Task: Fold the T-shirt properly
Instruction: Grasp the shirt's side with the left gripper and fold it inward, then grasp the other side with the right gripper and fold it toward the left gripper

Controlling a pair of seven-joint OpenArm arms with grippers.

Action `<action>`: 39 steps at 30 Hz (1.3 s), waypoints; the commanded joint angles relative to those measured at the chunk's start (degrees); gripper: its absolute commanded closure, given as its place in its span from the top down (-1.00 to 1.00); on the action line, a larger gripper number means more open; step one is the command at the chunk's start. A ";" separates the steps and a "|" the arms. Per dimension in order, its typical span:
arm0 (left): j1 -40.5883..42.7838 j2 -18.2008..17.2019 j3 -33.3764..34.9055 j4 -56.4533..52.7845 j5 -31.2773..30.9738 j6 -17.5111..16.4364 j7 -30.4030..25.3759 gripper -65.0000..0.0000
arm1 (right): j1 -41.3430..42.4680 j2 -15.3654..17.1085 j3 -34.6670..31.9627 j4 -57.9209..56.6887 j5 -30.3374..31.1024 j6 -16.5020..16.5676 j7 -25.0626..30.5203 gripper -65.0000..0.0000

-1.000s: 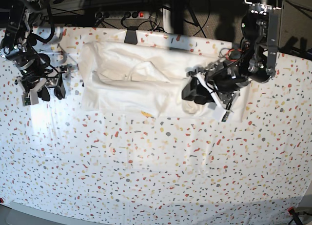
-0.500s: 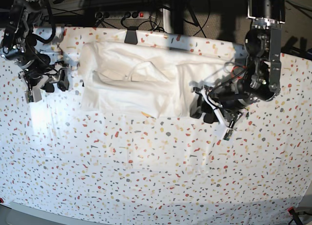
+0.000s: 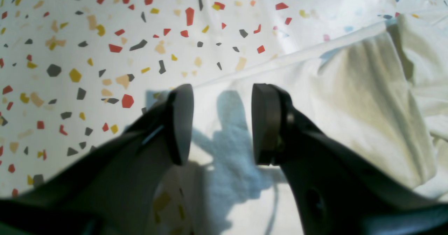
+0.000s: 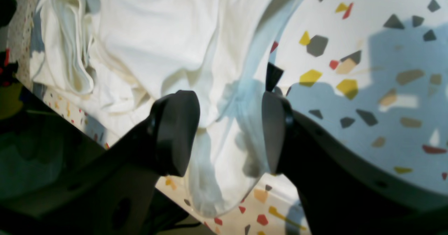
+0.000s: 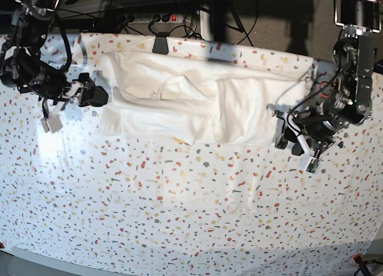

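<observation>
The large white cotton T-shirt (image 5: 191,111) lies partly folded at the back of the speckle-covered bench (image 5: 179,216). Both arms' fingers (image 3: 182,123) (image 4: 175,133) gape empty at its 2 ends; next, each should pinch an edge.

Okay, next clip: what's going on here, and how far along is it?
A two-armed robot is folding a white T-shirt on a speckled table cover. The shirt lies partly folded and rumpled along the table's far side. Neither arm holds it at this moment: the left gripper sits open at one end of the shirt, and the right gripper sits open at the other. In both wrist views the fingers stand apart with nothing between them.
</observation>
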 commanded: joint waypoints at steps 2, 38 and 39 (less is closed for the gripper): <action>-1.11 -0.20 -0.28 0.96 -0.87 -0.24 -1.46 -0.18 | 1.03 0.46 0.33 -1.09 0.61 0.28 1.42 -0.01; 6.40 -0.22 -0.28 0.81 8.52 -0.22 -7.39 -0.18 | 6.86 -0.31 0.39 -9.27 -12.48 0.28 10.23 -1.00; 7.21 -0.24 -0.28 0.72 9.75 -0.09 -8.85 -0.18 | 6.84 0.28 0.39 -8.17 -12.41 0.28 10.21 -1.00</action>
